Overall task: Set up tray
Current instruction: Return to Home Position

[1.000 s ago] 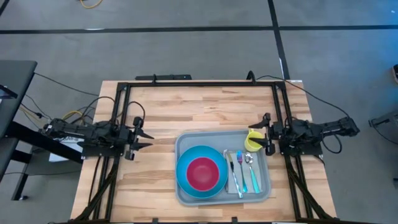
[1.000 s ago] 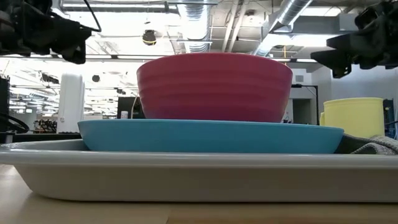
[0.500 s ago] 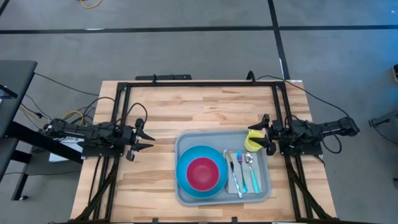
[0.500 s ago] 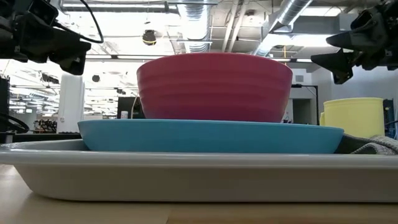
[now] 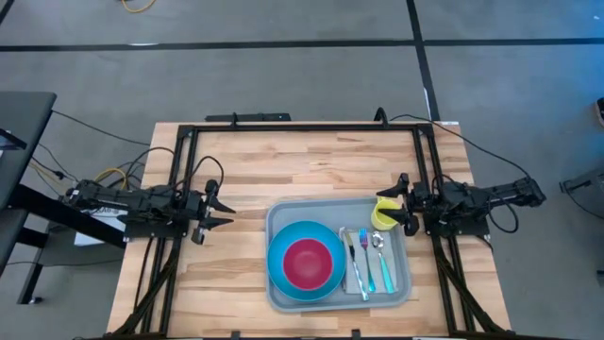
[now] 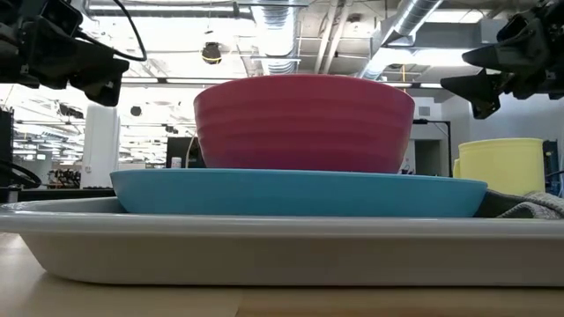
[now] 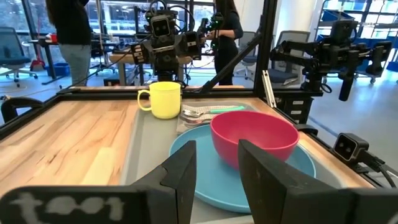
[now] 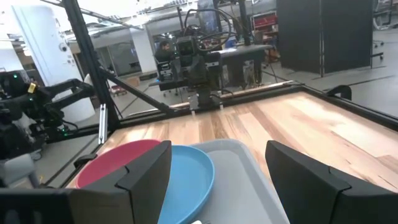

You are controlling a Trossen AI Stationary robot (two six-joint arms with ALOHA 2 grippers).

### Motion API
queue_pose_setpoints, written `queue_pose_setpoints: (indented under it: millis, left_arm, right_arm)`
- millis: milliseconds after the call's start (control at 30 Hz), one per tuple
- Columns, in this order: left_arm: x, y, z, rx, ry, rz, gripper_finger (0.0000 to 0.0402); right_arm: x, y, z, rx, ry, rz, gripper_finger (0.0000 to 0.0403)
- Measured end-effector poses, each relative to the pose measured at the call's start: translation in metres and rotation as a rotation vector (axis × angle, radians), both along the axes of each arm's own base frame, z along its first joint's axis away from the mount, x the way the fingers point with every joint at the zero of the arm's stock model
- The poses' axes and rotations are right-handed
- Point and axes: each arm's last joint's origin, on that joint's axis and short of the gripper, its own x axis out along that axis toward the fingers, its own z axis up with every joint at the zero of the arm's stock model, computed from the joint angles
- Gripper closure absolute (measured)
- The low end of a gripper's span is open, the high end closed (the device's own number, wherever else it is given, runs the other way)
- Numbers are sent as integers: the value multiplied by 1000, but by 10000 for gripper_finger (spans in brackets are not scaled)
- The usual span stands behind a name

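The grey tray (image 5: pixel 283 215) lies on the wooden table, right of the middle and toward the near edge. On it a red bowl (image 5: pixel 309 264) sits in a blue plate (image 5: pixel 283 247). Cutlery (image 5: pixel 368 260) lies on a grey napkin (image 6: pixel 538 207), and a yellow mug (image 5: pixel 384 214) stands in the tray's far right corner. My left gripper (image 5: pixel 223 212) hangs open left of the tray, pointing level at it. My right gripper (image 5: pixel 404 204) hangs open at the tray's right side, raised above the mug (image 6: pixel 498 167) and clear of it.
A black metal frame (image 5: pixel 283 127) runs around the table top, its rails under both arms. Bare wood (image 5: pixel 302 165) lies between the tray and the far edge. People and office furniture stand in the room beyond the table (image 7: pixel 224 37).
My left gripper has tipped and sunk a little; my right gripper has turned a little while staying in place. Their fingers stay apart as before. The tray and what is on it have not moved.
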Motion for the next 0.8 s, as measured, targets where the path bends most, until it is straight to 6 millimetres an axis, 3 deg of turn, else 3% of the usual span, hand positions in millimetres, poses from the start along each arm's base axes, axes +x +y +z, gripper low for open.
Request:
queue_pose_setpoints:
  millis: [800]
  left_arm:
    - [0, 0, 0, -3, 1, 1, 294]
  right_arm:
    - [0, 0, 0, -1, 1, 0, 148]
